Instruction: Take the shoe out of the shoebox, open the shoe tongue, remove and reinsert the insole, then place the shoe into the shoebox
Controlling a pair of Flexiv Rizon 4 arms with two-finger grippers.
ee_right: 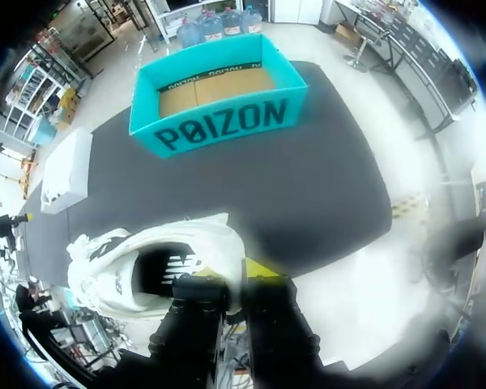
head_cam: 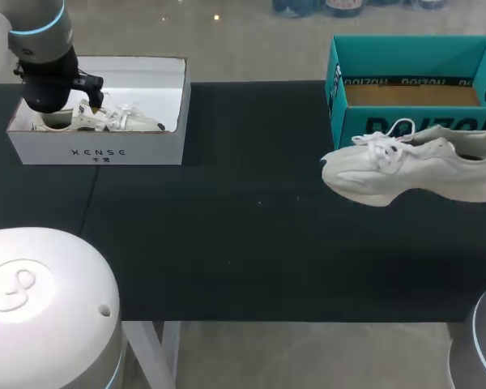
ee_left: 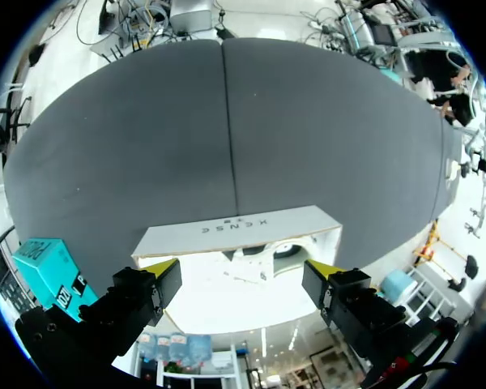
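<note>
- White shoe: right side, just near of the teal shoebox, toe pointing left, held above the black table.
- Right gripper: pinched on the white shoe's heel collar.
- Left gripper: fingers spread, holding nothing, over the white shoebox at far left.
- Second shoe: inside the white shoebox.

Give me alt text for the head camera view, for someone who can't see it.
A white sneaker is held over the dark table at the right, toe toward the middle, in front of an open teal shoebox. At the left, the left arm is over a white shoebox with another white shoe in it.
</note>
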